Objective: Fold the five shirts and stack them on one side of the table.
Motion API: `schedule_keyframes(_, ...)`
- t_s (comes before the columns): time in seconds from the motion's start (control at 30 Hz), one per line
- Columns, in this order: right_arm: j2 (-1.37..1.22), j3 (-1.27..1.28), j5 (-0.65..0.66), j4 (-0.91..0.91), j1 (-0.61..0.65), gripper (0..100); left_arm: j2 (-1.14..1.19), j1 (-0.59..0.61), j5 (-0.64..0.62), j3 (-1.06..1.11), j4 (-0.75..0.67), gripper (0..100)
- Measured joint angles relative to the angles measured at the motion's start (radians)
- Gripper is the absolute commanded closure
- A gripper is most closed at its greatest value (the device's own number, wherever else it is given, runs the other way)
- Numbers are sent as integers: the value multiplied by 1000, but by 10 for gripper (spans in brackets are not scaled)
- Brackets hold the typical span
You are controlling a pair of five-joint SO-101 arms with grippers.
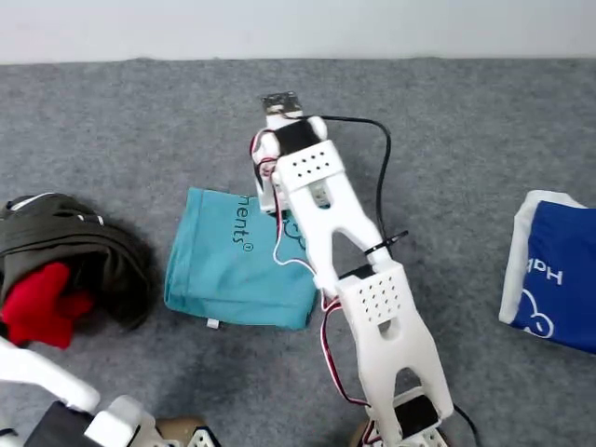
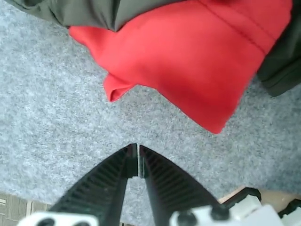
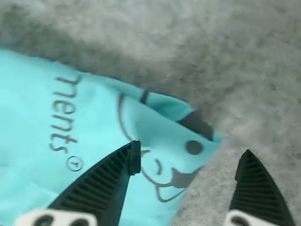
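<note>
Hanging over the middle of the grey felt-covered counter (image 1: 466,158), the white right arm (image 1: 358,279) is stretching from the bottom edge of the high view up toward its centre. Its wrist is sitting above the upper right corner of the folded teal cotton shirt with dark print (image 1: 233,265). In the right wrist view the right gripper (image 3: 190,155) is holding its black ribbed fingers (image 3: 108,179) wide apart and gripping nothing. One finger is showing over the teal cloth, and the other is showing over bare felt just past the shirt's corner, where a small fold of fabric is standing up. Whether either finger is touching the cloth I cannot tell.

The teal shirt is lying as a flat rectangle slightly left of centre in the high view. At the left edge a crumpled dark olive shirt (image 1: 88,247) is lying in a heap, with a bunched bright red shirt (image 1: 42,303) pressing against its lower side. At the right edge a folded royal blue shirt with white print (image 1: 559,279) is resting well apart from the teal one, with a white layer showing along its left border.

The white left arm (image 1: 51,377) is sitting in the lower left corner. The left gripper (image 2: 138,155) is keeping its fingers closed tip to tip on nothing, over bare felt near the red shirt's edge but apart from it.
</note>
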State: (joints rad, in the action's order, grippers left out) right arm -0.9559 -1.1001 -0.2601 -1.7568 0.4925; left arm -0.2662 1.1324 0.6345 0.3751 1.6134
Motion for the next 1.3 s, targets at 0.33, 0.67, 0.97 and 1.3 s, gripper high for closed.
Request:
schedule_keyframes(0.33, -147, -2, -5, 0, 2, 723, 0, 0, 0, 38, -28, 985)
schedule_keyframes(0.67, -199, -138, 213, 0, -9, 991, 0, 2, 0, 38, -34, 985)
schedule_keyframes(0.97, -199, -143, 545, 0, -158, 990, 0, 2, 0, 38, -34, 985)
schedule_keyframes(1.3, -201, -173, 1177, 0, -334, 990, 0, 2, 0, 38, -34, 985)
